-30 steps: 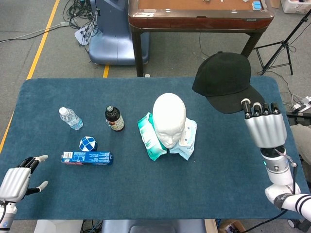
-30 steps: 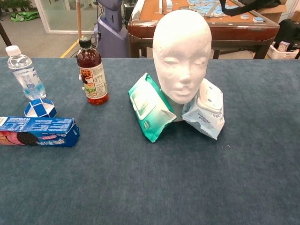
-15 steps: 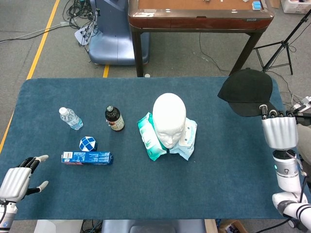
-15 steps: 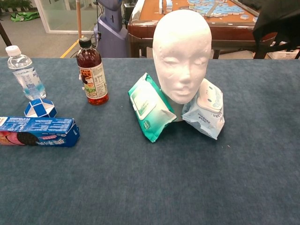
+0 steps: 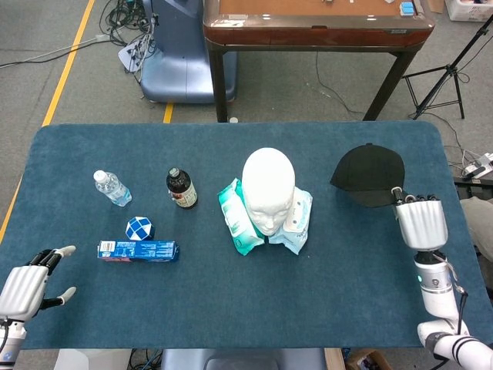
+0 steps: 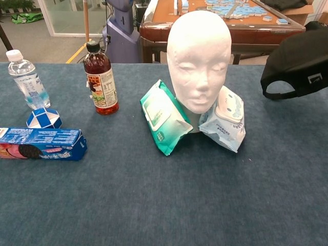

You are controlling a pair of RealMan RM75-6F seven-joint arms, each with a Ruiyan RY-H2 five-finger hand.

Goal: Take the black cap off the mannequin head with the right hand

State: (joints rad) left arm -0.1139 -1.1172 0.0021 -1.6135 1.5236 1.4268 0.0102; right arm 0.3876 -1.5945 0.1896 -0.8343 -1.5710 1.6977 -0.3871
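The white mannequin head (image 5: 268, 189) stands bare in the middle of the blue table, also close up in the chest view (image 6: 200, 61). The black cap (image 5: 370, 174) is off it and to its right, well above the cloth. My right hand (image 5: 420, 222) holds the cap by its near edge, fingertips at the brim. In the chest view the cap (image 6: 301, 62) shows at the right edge with its back strap facing me; the right hand is out of that frame. My left hand (image 5: 28, 287) rests open at the near left corner, holding nothing.
Two wipes packs (image 5: 236, 217) (image 5: 297, 219) lean against the mannequin's base. Left of them are a brown bottle (image 5: 182, 189), a water bottle (image 5: 112, 187), a blue-white puzzle ball (image 5: 139, 228) and a blue cookie box (image 5: 139, 250). A wooden table (image 5: 316, 27) stands beyond the far edge.
My right hand has come down and back toward the near right side, carrying the cap from higher up to about the height of the mannequin head. The left hand has not moved.
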